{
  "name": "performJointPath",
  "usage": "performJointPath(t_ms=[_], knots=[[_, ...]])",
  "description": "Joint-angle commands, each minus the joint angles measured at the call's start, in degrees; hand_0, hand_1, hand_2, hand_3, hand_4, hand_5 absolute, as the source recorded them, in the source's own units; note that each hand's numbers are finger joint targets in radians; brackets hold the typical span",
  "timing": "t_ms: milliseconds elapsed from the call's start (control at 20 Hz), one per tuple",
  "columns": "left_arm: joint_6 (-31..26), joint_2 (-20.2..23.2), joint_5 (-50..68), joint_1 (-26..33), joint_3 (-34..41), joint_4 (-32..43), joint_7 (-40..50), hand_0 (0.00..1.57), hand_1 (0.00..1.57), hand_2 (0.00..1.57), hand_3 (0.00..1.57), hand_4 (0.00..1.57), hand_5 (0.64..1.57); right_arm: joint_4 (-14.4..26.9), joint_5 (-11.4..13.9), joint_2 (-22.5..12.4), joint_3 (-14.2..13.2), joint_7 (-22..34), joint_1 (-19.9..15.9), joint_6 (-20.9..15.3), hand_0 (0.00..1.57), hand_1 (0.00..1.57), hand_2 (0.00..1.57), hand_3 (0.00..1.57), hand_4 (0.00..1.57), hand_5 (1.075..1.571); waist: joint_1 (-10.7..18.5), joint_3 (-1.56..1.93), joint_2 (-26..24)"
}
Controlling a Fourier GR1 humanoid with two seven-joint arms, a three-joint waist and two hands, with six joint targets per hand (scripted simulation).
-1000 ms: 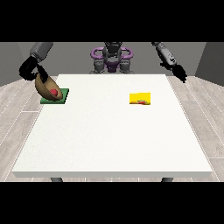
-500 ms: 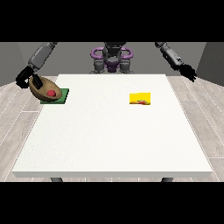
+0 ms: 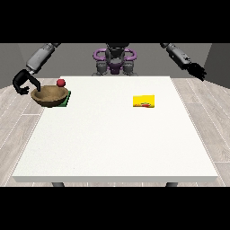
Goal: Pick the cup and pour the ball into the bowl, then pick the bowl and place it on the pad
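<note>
Brown wooden bowl [image 3: 50, 96] sits at the counter's [image 3: 112, 134] far corner on the view's left, mostly covering a green pad [image 3: 65, 101]; only a sliver of the pad shows at the bowl's right edge. Bowl looks roughly upright, open side up. Can't tell if it rests fully on the pad or is slightly lifted.

Red ball [image 3: 60, 82] shows just above the bowl's far rim, right of centre. Can't tell whether it's touching the rim or on the counter just behind it.

Robot hand at the view's left [image 3: 23, 83] is at the bowl's left rim, off the counter's left edge, fingers curled downward toward the rim. Contact with the bowl appears likely but whether it's actually pinching the rim is not resolvable.

Robot hand at the view's right [image 3: 196, 71] is raised well off to the side, beyond the counter's right edge, holding nothing. Finger posture too small to call.

Yellow object with a red mark [image 3: 144, 101] lies flat on the counter, right of centre, well apart from the bowl and from both hands. Cup identity not confirmable from this view.

Robot torso [image 3: 115, 60] behind the far edge, centred.
</note>
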Motion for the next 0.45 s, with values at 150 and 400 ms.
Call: performJointPath(t_ms=[150, 400], knots=[[-0.94, 0.76, 2.85, 1.93, 1.32, -3.84, 3.12, 0.00, 0.00, 0.00, 0.00, 0.88, 1.213, 3.42, -1.89, -3.82, -2.64, -0.69, -1.66, 4.69, 0.00, 0.00, 0.48, 0.03, 0.00, 1.297, -1.32, 0.24, -0.58], [-0.35, -0.74, 0.26, 3.66, -0.08, 1.81, 0.65, 0.00, 0.00, 0.00, 0.00, 0.88, 1.213, -1.00, -5.07, 1.71, -2.79, -1.84, -3.69, 10.93, 0.00, 0.00, 0.10, 0.37, 0.50, 1.371, -1.28, 0.10, -6.59]])
